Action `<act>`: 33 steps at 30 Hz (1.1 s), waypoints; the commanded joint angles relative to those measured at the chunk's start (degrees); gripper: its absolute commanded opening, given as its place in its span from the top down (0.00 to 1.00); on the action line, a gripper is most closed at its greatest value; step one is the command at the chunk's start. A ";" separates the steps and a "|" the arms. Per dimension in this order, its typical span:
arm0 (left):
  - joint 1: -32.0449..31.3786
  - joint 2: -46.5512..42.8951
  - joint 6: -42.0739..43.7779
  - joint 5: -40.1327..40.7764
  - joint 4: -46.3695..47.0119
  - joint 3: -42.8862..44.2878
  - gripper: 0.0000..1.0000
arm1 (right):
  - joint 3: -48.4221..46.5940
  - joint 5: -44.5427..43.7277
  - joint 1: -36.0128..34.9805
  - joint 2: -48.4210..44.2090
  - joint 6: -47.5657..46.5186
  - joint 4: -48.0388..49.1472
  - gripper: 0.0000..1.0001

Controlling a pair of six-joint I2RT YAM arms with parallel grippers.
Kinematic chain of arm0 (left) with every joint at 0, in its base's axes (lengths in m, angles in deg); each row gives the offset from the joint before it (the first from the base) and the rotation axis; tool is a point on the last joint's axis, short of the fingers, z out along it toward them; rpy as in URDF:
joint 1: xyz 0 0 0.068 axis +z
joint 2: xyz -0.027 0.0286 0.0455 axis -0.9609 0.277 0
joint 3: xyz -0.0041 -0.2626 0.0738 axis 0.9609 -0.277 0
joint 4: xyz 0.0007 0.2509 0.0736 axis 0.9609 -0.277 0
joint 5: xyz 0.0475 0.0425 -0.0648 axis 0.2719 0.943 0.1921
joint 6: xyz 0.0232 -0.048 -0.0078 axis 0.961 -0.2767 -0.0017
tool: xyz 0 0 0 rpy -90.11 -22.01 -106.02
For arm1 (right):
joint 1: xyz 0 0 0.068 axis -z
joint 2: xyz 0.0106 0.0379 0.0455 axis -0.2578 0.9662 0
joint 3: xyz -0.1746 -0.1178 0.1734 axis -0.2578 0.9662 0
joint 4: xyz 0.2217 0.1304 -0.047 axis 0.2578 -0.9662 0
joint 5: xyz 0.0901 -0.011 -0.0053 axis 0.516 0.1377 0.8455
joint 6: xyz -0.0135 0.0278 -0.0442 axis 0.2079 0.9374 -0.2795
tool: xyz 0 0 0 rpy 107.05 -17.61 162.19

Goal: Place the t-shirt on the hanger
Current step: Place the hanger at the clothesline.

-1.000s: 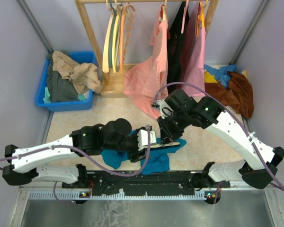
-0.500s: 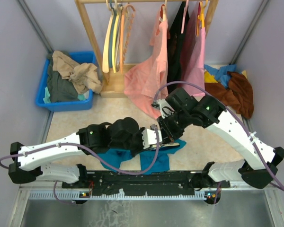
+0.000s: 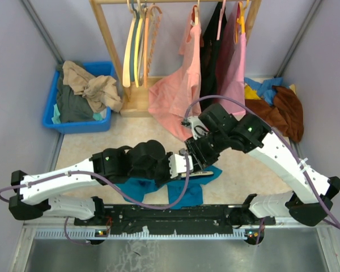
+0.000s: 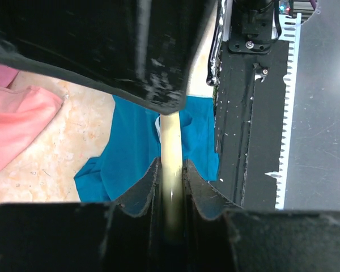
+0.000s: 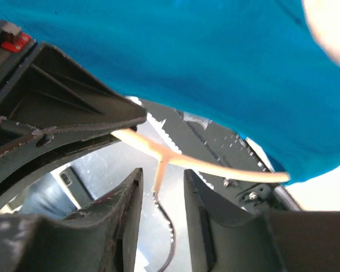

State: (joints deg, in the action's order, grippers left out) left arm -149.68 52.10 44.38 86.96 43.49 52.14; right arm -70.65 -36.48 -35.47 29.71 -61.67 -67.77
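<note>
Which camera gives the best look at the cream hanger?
The right wrist view. There the hanger shows its curved bar, its neck and the wire of its hook, below the t-shirt in the picture. The left wrist view shows only a short stretch of bar clamped in the left gripper. The top view shows a mere sliver.

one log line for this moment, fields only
left hand: shut on hanger | right hand: open, straddling hanger neck | t-shirt: lying below hanger, not yet hung
</note>
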 commanded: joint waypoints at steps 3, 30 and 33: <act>-0.20 -4.69 -0.82 -1.66 0.39 2.09 1.00 | -6.24 -2.30 5.08 -2.04 -0.04 4.60 0.40; -0.17 -11.56 -2.74 18.35 18.67 20.25 1.00 | -18.20 -17.78 16.79 -15.53 5.01 17.51 0.18; -0.19 -10.12 -2.07 16.18 18.70 24.19 1.00 | -19.66 -17.14 16.79 -15.00 5.53 19.75 0.19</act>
State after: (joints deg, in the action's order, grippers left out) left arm -149.68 41.34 40.07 104.40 53.93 70.50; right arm -87.48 -55.06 -18.90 13.19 -56.86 -55.18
